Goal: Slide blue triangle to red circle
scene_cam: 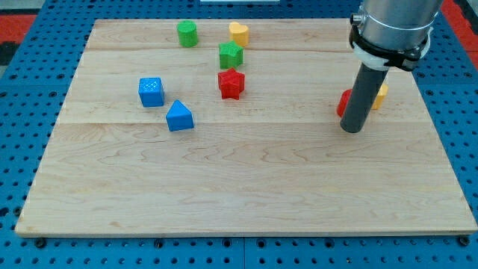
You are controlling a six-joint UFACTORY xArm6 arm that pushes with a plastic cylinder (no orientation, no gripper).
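The blue triangle (pixel 179 116) lies on the wooden board (pixel 246 187) at the view's left of centre. A red block (pixel 344 102), the red circle, sits at the view's right, mostly hidden behind my rod. My tip (pixel 352 129) rests on the board just below and right of that red block, far to the right of the blue triangle.
A blue cube (pixel 151 91) lies up-left of the triangle. A red star (pixel 231 83), a green star (pixel 231 54), a green cylinder (pixel 187 33) and a yellow heart (pixel 239 33) lie near the top. A yellow block (pixel 381 94) peeks out behind the rod.
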